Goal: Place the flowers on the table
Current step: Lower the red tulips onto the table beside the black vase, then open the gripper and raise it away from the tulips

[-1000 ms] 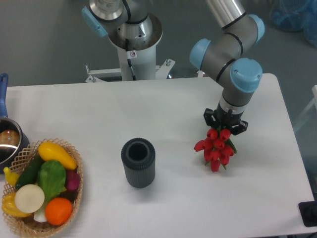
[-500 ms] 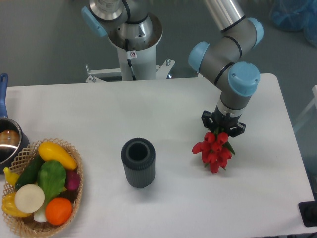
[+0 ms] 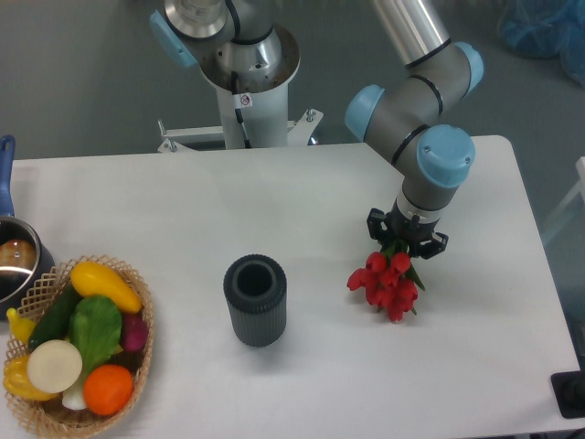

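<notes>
I've got the pincer [image 3: 406, 243] clamped on the flowers [image 3: 386, 283], red heads hanging low over the white bench [image 3: 302, 210], right of the dark ribbed vase [image 3: 255, 299].

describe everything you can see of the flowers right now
The flowers are a small bunch of red tulip buds with a few green leaves showing near the top; they look artificial. The stems are hidden under the gripper, which sits directly over the bunch and appears to hold it from above. The buds fan out down and to the left over the right half of the white table, right of the dark ribbed cylinder. Whether they touch the table cannot be told.
</notes>
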`<state>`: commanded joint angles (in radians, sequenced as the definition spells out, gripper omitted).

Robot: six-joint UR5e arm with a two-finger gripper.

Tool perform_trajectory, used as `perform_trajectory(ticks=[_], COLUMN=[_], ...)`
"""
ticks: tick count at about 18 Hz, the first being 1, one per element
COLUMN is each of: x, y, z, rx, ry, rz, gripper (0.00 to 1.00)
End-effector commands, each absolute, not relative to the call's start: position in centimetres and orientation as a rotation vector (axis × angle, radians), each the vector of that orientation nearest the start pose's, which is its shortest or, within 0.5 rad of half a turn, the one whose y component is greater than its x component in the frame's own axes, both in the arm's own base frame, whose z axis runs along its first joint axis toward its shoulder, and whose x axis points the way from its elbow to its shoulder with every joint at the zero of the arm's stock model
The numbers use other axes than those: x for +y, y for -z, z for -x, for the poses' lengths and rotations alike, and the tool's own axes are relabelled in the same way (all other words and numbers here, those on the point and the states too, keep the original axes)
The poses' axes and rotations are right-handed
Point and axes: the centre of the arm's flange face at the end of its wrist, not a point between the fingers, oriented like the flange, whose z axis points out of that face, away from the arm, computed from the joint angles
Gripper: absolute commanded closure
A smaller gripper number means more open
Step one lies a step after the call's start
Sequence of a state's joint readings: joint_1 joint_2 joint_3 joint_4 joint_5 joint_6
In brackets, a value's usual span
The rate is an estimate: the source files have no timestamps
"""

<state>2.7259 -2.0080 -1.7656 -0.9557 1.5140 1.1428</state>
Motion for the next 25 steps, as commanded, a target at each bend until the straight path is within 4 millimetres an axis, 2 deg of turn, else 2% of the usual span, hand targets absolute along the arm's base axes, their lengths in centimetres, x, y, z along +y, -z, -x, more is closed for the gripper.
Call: perform_trajectory(ticks=[5,7,8,9,11,16,19,25], x=[36.6,36.7,36.7,36.7,36.6,36.6,36.2,32.5], y=[-21.5,-21.6,-21.7,-21.7,-22.1,-22.8,-24.4,-32.1], z=[48.8,48.8,48.8,48.9,48.8,48.9,48.9,49.9], rx=[-0.020,-0.015,-0.012,-0.015,-0.014,-0.026,-0.039,-0.134], ry=[0.060,0.058,0.055,0.053,0.044,0.026,-0.013,-0.188], rz=[3.096,3.095,3.095,3.094,3.092,3.085,3.077,3.008], gripper=[0.42,0.33,0.19,0.16,0.03,0.00,0.00,0.00])
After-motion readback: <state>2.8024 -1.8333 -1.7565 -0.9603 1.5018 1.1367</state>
